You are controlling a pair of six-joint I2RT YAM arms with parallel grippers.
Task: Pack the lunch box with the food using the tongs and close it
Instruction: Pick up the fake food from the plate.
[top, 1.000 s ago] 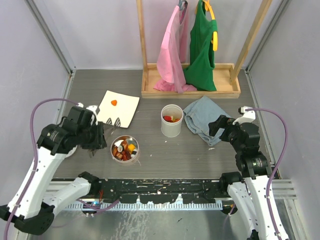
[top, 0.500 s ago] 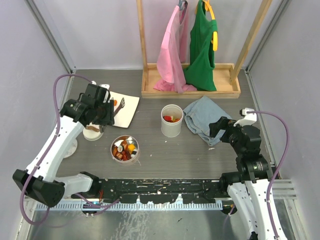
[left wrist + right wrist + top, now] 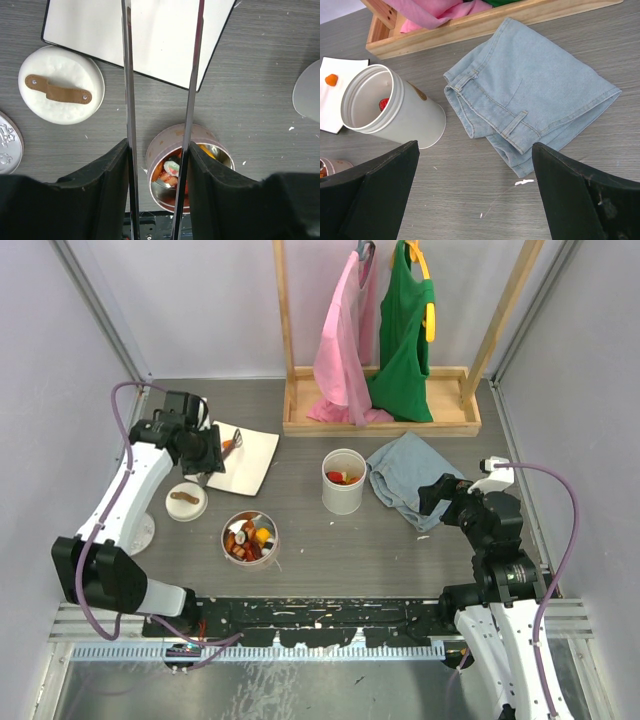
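My left gripper (image 3: 206, 452) is shut on the tongs (image 3: 128, 75), its black fingers pressing both slim metal arms from outside; it hangs over the near left part of the white plate (image 3: 255, 462). The tong tips reach out across the plate and leave the left wrist view at the top. One orange piece of food (image 3: 331, 79) lies on the plate. The lunch box (image 3: 250, 538), a round tin, stands open near the front with mixed food (image 3: 172, 167) inside. Its white lid (image 3: 186, 502) with a brown strap lies to its left. My right gripper (image 3: 440, 495) is open and holds nothing.
A tall white cup (image 3: 343, 483) with red and orange pieces stands mid-table. Folded jeans (image 3: 405, 475) lie to its right, ahead of my right gripper. A wooden rack (image 3: 380, 415) with pink and green garments fills the back. A silver disc (image 3: 143, 532) lies at far left.
My left arm has swung from beside the tin back and down toward the plate, carrying the tongs and uncovering the white lid. The right arm has barely shifted.
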